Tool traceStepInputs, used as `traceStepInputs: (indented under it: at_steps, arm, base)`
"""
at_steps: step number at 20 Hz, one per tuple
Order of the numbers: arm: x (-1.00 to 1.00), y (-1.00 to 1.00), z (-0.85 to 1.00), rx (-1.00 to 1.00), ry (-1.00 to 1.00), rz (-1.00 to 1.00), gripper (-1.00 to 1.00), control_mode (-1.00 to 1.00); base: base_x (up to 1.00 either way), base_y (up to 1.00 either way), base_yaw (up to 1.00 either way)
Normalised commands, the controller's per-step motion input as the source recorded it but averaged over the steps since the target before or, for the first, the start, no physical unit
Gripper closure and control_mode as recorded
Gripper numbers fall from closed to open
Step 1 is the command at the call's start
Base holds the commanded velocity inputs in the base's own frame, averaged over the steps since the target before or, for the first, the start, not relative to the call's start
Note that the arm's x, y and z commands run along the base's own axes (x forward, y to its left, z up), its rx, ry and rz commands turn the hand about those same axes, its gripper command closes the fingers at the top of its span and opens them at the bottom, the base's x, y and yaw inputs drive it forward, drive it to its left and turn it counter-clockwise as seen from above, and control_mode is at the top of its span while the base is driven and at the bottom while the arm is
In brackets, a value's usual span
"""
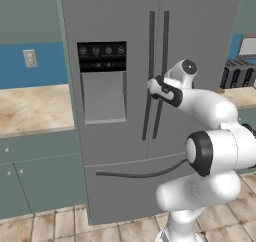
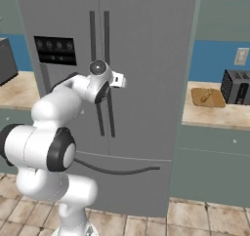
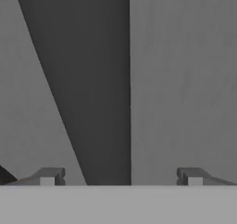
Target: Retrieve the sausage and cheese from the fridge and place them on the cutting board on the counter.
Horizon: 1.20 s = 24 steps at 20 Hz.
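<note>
The fridge [image 1: 120, 136] stands with both doors shut, so the sausage and cheese are hidden inside. My gripper [image 1: 151, 87] is up against the long dark handles [image 1: 164, 46] at the middle seam. In the hand view my gripper [image 3: 120, 179] is open, its fingertips [image 3: 48, 177] standing wide on either side of one dark handle [image 3: 92, 79] without touching it. The orange-brown cutting board [image 2: 207, 97] lies on the counter [image 2: 215, 114] right of the fridge, with a pale yellowish stick on it.
A black-and-silver toaster [image 2: 237, 86] stands just right of the board. More counter [image 1: 30, 108] runs left of the fridge over grey-green cabinets. A wall outlet [image 1: 30, 58] sits above it. The fridge's black dispenser panel [image 1: 101, 56] is on the left door.
</note>
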Motion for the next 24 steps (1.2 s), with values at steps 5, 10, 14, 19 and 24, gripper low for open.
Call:
traceStepInputs:
  at_steps: [5,10,14,19,24]
  arm:
    - [0.33,0.00,-0.01,0.00,0.00,0.00,-1.00,-1.00]
    - [0.20,-0.05,-0.03,0.05,0.05,0.00,1.00,-1.00]
    - [0.11,-0.09,-0.02,0.00,0.07,-0.01,1.00,-1.00]
    - [0.00,-0.10,0.00,0.02,0.02,0.00,1.00,-1.00]
    - [-0.08,-0.16,0.00,0.05,0.00,-0.01,1.00,-1.00]
  base:
    - [0.00,0.00,0.00]
    - [0.00,0.00,0.00]
    - [0.00,0.00,0.00]
    - [0.00,0.00,0.00]
    - [0.00,0.00,0.00]
